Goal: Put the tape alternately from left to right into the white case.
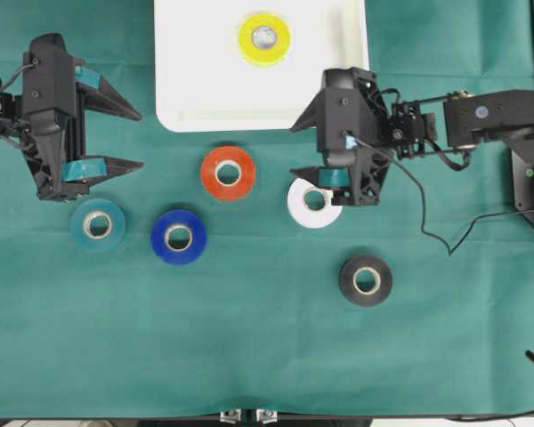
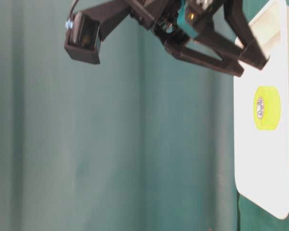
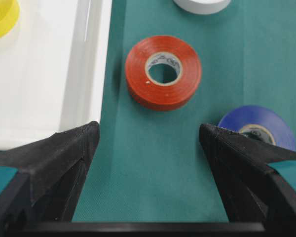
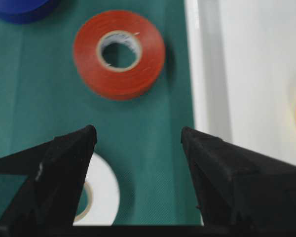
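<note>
A: Quick, where's the tape?

B: Yellow roll (image 1: pixel 264 39) lies flat inside the white case (image 1: pixel 187 89) at the far edge of the green cloth (image 1: pixel 267 356). The other five are on the cloth: red-orange roll (image 1: pixel 228 173) just near of the case rim, white roll (image 1: pixel 313 203) to its right, black roll (image 1: pixel 366 280) nearer and further right, blue roll (image 1: pixel 178 236) and teal roll (image 1: pixel 98 224) on the left, side by side but not touching.

A: Your hands?

B: My left gripper (image 1: pixel 133 140) is spread wide with nothing in it, hovering left of the case and far of the teal roll. My right gripper (image 1: pixel 295 149) is wide too, nothing between the fingers; it sits over the cloth by the case's near right corner, partly covering the white roll from overhead.

A: Wrist views?

B: Both show cloth between my fingertips, with part of the white roll below them in the right one, red-orange roll ahead.
</note>
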Motion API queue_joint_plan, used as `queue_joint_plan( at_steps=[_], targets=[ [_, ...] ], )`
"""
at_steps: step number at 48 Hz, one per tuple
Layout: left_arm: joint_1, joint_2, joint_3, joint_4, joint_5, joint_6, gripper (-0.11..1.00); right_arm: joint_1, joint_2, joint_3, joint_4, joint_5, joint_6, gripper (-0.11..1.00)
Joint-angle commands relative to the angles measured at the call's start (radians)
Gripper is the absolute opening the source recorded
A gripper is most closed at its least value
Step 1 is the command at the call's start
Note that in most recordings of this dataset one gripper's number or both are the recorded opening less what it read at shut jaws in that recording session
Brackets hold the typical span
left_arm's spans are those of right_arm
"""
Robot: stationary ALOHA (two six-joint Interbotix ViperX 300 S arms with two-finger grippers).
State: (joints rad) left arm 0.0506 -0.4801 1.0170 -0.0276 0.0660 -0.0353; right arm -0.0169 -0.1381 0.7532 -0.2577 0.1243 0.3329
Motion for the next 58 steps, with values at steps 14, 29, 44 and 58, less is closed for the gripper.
queue_joint_plan(
  at_steps=[14, 29, 44, 58],
  targets=[
    [0.003, -0.005, 0.005, -0.002, -0.005, -0.002, 0.63, 0.017, -0.038, 0.018, -0.002, -0.009, 0.002, 0.77],
    [-0.028, -0.003, 0.005, -0.003, -0.005, -0.06, 0.63, 0.017, -0.031, 0.018, 0.0, -0.011, 0.002, 0.77],
    [-0.071, 0.021, 0.032, -0.003, -0.005, -0.176, 0.63, 0.017, -0.021, 0.018, 0.0, -0.021, 0.002, 0.77],
    [-0.103, 0.21, -0.04, -0.003, -0.005, -0.179, 0.63, 0.017, -0.02, 0.018, 0.0, -0.025, 0.002, 0.77]
  ],
)
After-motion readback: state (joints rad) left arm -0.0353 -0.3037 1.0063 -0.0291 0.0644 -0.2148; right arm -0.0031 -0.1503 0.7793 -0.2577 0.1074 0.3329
